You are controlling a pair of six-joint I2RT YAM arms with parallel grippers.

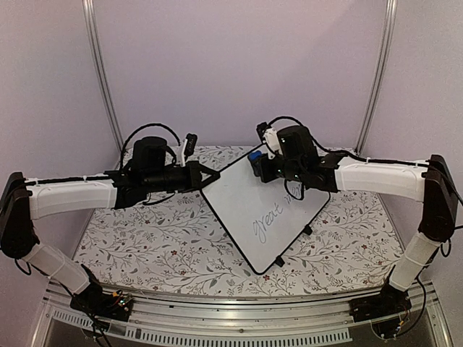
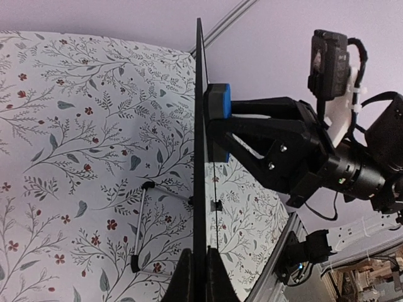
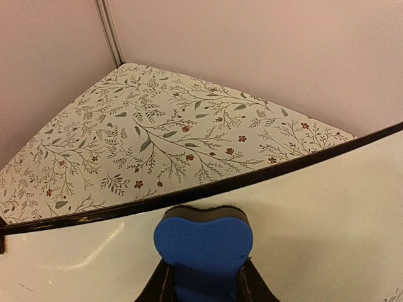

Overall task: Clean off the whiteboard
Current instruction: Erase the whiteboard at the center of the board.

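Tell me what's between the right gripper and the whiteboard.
A blue eraser, held in the right gripper and set against the whiteboard; the left wrist view shows it edge-on.

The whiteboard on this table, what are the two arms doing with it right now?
The left pincer is shut on the edge of the whiteboard and holds it steady. The right pincer grips a blue eraser, which is pressed against the board's face near its far corner. The cursive writing lower on the board is not yet wiped, so the erasing is not done.
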